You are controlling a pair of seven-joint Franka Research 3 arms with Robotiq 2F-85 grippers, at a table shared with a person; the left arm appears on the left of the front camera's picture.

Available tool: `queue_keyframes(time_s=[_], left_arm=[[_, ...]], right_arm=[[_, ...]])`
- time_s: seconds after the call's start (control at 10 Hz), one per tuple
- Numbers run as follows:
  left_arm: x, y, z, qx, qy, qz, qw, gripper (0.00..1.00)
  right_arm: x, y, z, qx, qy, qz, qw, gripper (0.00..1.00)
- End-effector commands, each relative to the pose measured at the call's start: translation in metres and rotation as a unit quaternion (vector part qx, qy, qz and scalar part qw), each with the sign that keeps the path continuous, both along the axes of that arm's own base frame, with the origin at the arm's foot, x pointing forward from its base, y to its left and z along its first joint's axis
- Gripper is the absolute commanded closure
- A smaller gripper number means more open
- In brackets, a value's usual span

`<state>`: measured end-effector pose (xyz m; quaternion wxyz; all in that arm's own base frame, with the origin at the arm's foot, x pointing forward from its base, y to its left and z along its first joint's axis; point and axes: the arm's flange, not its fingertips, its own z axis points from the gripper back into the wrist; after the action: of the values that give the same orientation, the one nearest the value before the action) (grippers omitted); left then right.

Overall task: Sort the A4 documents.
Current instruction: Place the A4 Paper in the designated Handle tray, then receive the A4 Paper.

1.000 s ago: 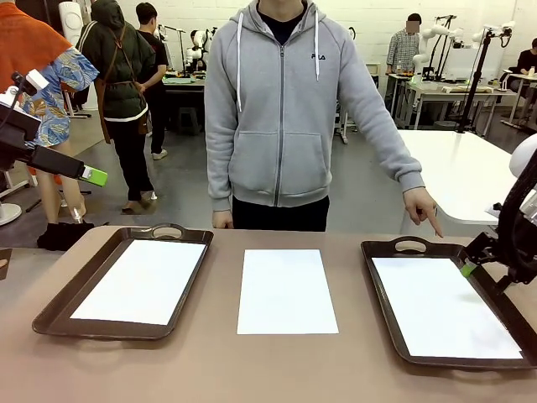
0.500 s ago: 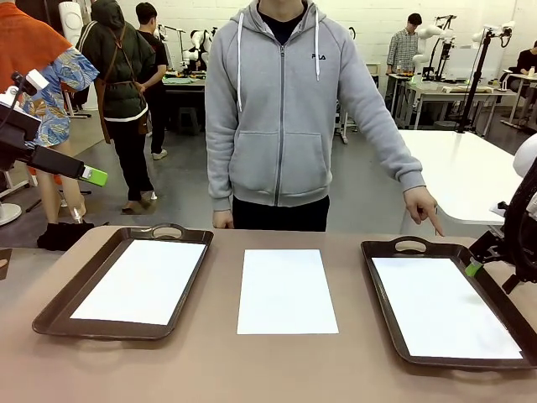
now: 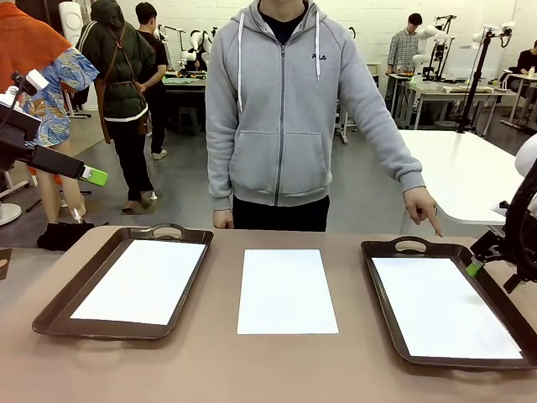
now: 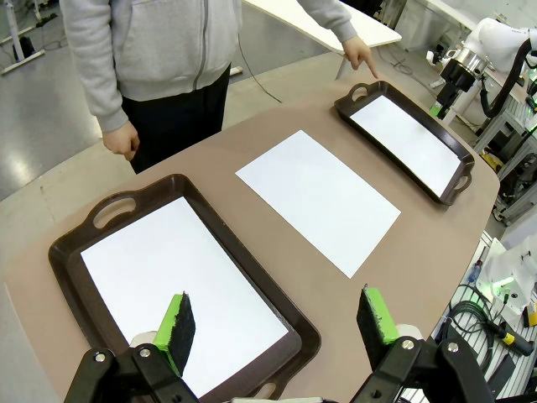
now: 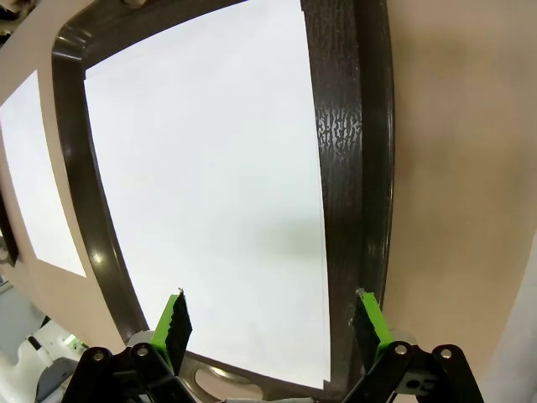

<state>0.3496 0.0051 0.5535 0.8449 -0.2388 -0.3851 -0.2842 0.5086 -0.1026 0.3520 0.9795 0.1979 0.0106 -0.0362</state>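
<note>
Brown surface [image 3: 210, 361], lab benches and other people well behind it.

Landmark = the centre sheet [image 3: 286, 290], lying bare on the surface between two trays. Count: 3 A4 documents, 2 dark brown handled trays, 2 claws, 1 person at the far edge.

Left of the centre sheet: left tray [image 3: 63, 306] with one sheet [image 3: 143, 280] flat inside it. Right of it: right tray [image 3: 386, 302] with one sheet [image 3: 440, 306] flat inside it. Looks like the trays are the sort bins and the centre sheet is the one not yet sorted, my read only.

Right claw [image 3: 487, 256] sits over the right tray's outer side, jaws apart, holding nothing; wrist view looks straight down on that tray's sheet. Hovering low over the tray.

Left claw [image 4: 277, 323] is raised off to the left of the left tray, jaws apart, empty; green pad [image 3: 95, 176] shows in the front view.

Far side: person's hand [image 3: 422, 207] points down at the far corner of the right tray, likely indicating a bin. Other hand [image 3: 222, 220] hangs at the far edge, beyond the centre sheet.
</note>
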Motion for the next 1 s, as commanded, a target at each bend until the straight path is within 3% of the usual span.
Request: queue_keyframes(time_s=[0.0,0.9], left_arm=[[0.0001,-0.0005,-0.0006,0.0,-0.002,0.0,1.0,0.0],[0.0001,-0.0005,-0.0006,0.0,-0.002,0.0,1.0,0.0]], right_arm=[[0.0001,-0.0001,-0.0001,0.005,-0.005,-0.002,1.0,0.0],[0.0001,-0.0001,-0.0001,0.005,-0.005,-0.002,1.0,0.0]])
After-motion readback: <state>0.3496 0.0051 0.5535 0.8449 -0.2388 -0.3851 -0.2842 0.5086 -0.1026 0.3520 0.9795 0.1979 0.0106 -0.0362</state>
